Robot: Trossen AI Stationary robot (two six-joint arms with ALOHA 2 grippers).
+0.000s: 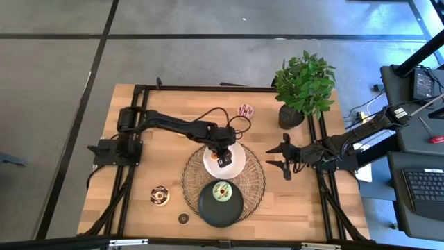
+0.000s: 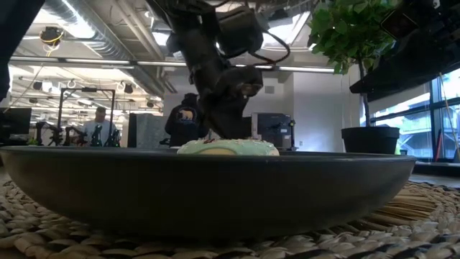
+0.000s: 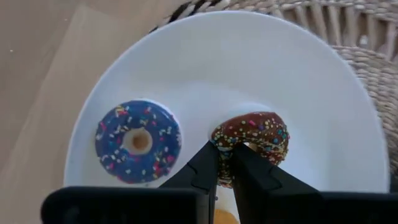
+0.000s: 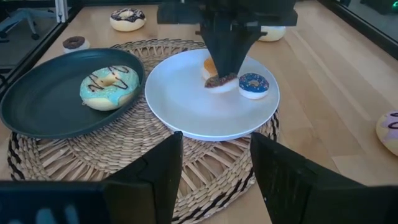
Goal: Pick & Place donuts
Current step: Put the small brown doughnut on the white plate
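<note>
Sitting on white plate (image 4: 186, 109): blue donut (image 4: 253, 84)

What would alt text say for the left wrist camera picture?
The left gripper is shut on the rim of a chocolate sprinkled mini donut over a white plate. A blue sprinkled mini donut lies beside it, and the plate sits on a woven mat.

Grey concrete floor (image 1: 208, 21), bright office windows (image 2: 445, 108) behind.

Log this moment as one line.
left pincer: shut on brown donut, over white plate | blue donut: on plate | right pincer: open, waiting beside mat
</note>
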